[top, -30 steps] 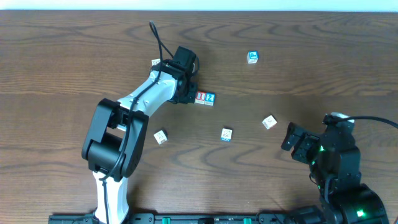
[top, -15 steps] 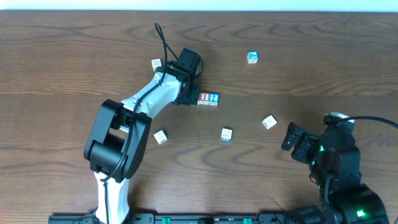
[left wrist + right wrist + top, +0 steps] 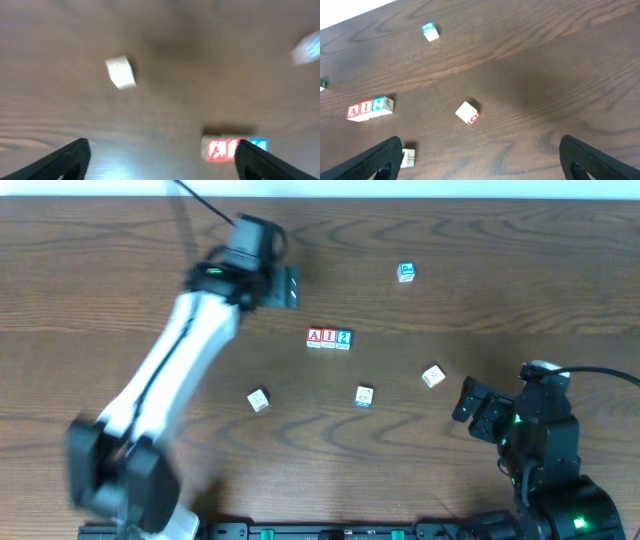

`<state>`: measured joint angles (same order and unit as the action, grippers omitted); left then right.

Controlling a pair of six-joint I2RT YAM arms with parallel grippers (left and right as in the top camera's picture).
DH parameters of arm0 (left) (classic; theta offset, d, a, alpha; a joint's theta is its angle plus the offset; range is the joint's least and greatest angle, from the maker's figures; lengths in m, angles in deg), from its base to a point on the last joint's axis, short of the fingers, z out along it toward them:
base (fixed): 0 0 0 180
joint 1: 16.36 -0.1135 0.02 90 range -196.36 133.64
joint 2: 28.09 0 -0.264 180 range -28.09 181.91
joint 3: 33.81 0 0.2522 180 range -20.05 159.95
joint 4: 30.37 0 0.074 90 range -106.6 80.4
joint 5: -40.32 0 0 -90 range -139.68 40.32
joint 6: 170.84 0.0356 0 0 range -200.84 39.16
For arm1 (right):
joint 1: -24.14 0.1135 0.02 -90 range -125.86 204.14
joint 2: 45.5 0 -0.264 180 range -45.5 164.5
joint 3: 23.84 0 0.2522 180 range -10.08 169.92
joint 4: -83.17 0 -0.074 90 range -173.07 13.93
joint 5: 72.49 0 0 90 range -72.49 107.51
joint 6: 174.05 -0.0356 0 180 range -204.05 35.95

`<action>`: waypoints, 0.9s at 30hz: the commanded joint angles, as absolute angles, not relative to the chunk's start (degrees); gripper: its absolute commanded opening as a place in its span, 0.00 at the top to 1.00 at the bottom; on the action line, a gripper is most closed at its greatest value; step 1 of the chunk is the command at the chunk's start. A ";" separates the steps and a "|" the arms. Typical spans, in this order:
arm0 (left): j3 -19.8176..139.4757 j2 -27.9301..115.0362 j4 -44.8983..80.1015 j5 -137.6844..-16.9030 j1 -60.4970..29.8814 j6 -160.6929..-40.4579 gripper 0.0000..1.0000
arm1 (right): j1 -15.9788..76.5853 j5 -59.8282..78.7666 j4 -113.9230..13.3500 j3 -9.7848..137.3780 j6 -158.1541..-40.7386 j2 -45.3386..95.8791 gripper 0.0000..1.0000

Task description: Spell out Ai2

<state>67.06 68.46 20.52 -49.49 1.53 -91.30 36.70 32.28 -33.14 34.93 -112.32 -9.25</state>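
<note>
While the left gripper (image 3: pixel 161 149) hangs with its fingers spread wide and nothing between them, the A cube (image 3: pixel 315 338), I cube (image 3: pixel 329 338) and 2 cube (image 3: pixel 343 338) sit touching in a left-to-right row on the table (image 3: pixel 120 260), right of it and nearer, apart. At the near right, the right gripper (image 3: pixel 468 404) gapes empty too.

The worktop (image 3: pixel 520 300) is dark, grained wood with a smooth, faintly shiny finish. The Ai2 cubes (image 3: pixel 329 338) are pale wood with painted faces.

Red "A" cube (image 3: pixel 315 337), red "I" cube (image 3: pixel 329 337), blue "2" cube (image 3: pixel 344 337)
</note>
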 commanded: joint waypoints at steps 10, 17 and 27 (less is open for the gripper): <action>68.99 45.07 27.38 -43.04 -2.07 -85.77 0.04 | 35.78 32.45 -33.10 34.69 -113.17 -9.49 0.01; 68.99 39.26 41.50 -32.64 -2.10 -82.07 0.05 | 35.78 32.45 -33.10 34.69 -113.17 -9.49 0.01; 56.53 20.66 51.25 -35.00 -7.17 -82.34 0.05 | 35.78 32.45 -33.12 34.69 -113.15 -9.49 0.01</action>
<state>62.30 25.42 52.08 -33.89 -5.05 -83.10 36.70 32.23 -33.16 34.89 -112.32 -9.25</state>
